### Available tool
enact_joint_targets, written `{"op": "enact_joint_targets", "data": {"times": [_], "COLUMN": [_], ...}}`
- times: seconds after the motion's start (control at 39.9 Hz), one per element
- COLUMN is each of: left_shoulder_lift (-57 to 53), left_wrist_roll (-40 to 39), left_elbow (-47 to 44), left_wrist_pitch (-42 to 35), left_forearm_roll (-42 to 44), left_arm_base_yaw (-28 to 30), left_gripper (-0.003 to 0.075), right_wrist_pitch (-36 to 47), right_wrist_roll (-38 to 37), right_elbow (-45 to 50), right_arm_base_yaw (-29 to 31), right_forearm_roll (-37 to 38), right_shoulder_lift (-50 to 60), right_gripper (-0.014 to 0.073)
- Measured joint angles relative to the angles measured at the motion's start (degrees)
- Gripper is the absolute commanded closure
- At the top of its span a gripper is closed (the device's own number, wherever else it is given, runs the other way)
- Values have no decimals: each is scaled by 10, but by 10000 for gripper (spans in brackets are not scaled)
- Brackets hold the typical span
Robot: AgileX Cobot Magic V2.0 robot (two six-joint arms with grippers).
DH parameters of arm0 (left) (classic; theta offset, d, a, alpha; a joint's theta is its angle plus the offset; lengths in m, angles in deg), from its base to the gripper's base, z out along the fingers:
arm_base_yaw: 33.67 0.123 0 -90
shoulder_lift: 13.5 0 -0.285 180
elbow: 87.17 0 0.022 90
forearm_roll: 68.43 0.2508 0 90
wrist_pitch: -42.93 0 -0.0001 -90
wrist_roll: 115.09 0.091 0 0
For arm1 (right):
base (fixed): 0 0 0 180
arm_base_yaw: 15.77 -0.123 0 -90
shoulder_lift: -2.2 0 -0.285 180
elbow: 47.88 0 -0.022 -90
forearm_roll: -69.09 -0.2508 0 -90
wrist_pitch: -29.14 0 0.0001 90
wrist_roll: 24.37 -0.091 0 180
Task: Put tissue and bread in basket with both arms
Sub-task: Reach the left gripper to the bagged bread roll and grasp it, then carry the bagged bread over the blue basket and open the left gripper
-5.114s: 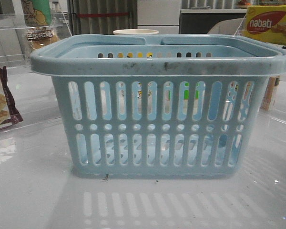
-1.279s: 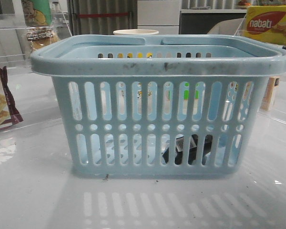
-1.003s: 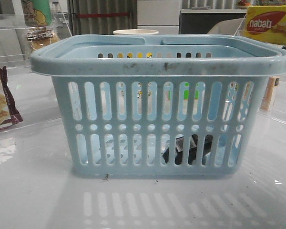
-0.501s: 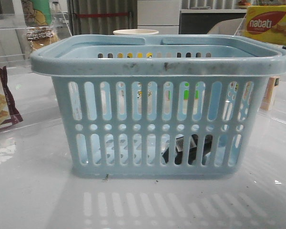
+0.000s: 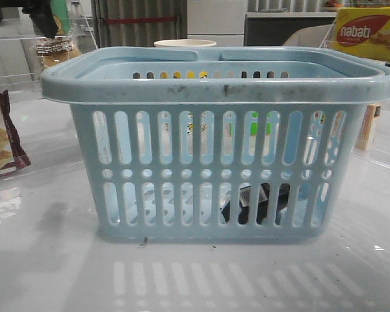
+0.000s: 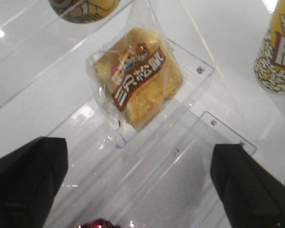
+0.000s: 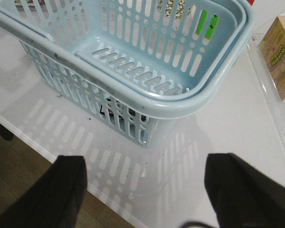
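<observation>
Both my grippers are spread wide and hold nothing: my left gripper (image 6: 137, 183) hangs over the golden-yellow bread in its clear wrapper (image 6: 138, 78), which lies on a clear acrylic stand (image 6: 180, 142). My right gripper (image 7: 145, 190) hangs beside the light-blue slotted plastic basket (image 5: 214, 88), where the small black tissue packet (image 5: 257, 203) lies on the floor.

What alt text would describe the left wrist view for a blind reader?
A wrapped bread with a brown label lies on a clear acrylic shelf, untouched. The open left pincer hangs above it, its dark fingers spread wide.
</observation>
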Motion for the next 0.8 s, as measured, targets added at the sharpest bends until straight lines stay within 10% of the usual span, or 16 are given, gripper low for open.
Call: {"op": "enact_joint_targets", "data": {"times": [0.4,0.8], "left_shoulder_lift": [146,163], "left_wrist_roll": [-2,-2], "left_elbow": [123,127], "left_wrist_pitch": [-41,-77], "left_forearm_roll": [-68,-73], "left_arm_base_yaw": [33,33], "left_gripper": [71,418], "right_wrist_pitch": [0,0], "right_wrist_roll": [0,0], "right_elbow": [0,0], "right_arm_base_yaw": [0,0], "right_forearm_roll": [0,0], "right_shoulder_lift": [0,0], "right_gripper": [-20,-20]}}
